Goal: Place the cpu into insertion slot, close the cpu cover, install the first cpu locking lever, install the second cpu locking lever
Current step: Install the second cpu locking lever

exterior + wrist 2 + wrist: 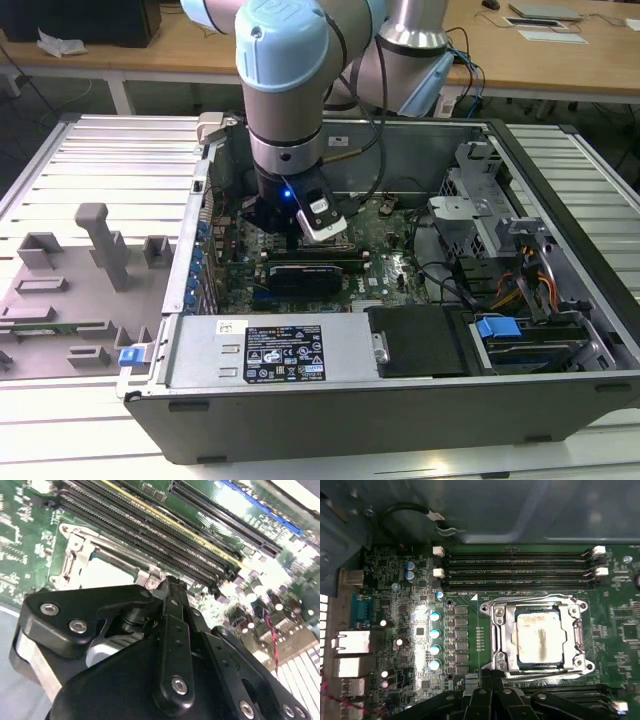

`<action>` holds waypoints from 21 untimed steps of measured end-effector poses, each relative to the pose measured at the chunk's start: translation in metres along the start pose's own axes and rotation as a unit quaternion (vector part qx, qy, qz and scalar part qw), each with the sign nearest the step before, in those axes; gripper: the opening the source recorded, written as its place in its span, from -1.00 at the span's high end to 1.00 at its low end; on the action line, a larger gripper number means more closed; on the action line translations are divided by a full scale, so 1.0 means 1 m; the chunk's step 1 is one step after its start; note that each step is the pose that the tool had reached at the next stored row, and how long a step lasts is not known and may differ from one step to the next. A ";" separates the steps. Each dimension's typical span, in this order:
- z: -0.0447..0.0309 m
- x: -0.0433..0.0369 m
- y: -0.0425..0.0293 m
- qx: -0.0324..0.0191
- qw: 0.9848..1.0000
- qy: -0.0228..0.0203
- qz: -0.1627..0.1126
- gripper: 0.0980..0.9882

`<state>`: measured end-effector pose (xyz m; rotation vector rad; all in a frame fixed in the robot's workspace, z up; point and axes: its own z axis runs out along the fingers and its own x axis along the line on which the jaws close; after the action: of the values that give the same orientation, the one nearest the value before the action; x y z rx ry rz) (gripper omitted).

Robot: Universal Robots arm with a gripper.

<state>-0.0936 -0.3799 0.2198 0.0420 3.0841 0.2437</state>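
I see the small square silvery-beige cpu lying in the dark metal-rimmed insertion slot, the thin grey metal cpu cover shut over it. The black gripper hovers just beside; its fingers are shut.

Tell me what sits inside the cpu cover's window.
The cpu, its silvery top showing through the cpu cover, which lies flat around it. The insertion slot underneath is covered, so its contacts cannot be seen.
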 end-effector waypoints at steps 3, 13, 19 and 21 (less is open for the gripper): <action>-0.0148 -0.0007 0.0024 0.003 1.000 0.000 0.000 0.98; -0.0142 -0.0327 -0.0020 0.003 1.000 0.001 0.000 0.98; -0.0131 -0.0542 -0.0015 0.003 1.000 0.002 0.000 0.98; -0.0124 -0.0560 0.0030 0.003 1.000 0.002 0.000 0.98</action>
<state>-0.0382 -0.3806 0.2350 0.0428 3.0889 0.2341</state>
